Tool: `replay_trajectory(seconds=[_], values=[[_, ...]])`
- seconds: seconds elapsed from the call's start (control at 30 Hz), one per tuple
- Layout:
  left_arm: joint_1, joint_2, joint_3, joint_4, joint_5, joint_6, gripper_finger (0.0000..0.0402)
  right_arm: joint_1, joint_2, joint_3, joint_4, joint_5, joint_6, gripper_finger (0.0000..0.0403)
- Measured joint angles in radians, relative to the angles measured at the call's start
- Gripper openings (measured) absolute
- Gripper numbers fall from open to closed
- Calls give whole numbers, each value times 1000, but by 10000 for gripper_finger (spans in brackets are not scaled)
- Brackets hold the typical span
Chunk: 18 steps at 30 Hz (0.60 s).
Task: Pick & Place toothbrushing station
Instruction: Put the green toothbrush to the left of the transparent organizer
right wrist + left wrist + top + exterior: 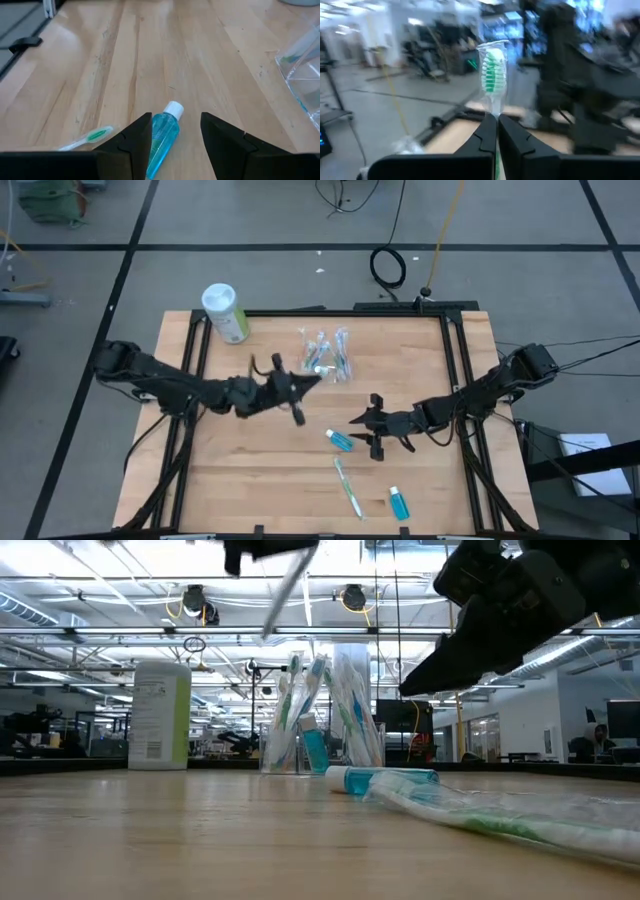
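The toothbrushing station, a clear holder with several toothbrushes standing in it, sits on the table's far middle and shows again in the low view. Just left of it, well above the table, my left gripper points level and is shut on a toothbrush with green and white bristles. My right gripper hovers open over a small blue bottle with a white cap. The bottle lies on its side on the wood, between the fingers' line, untouched. My left gripper pinches the toothbrush's neck just under the head between its two fingers. The head stands above the fingertips. The handle hangs slanting below them, clear of the table.
A pale-green cylinder with a white lid stands at the far left corner. A wrapped toothbrush and a second blue bottle lie near the front edge. Black frame rails run along the table's sides.
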Motion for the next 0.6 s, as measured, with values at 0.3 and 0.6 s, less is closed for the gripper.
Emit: replay_trajectory(seconds=[0.3,0.6], values=[[189,143,-281,688,41,72,2,-32,1,-86,269,2,-2,160],[300,365,-267,845,86,36,2,-153,0,-68,414,-106,-110,168]])
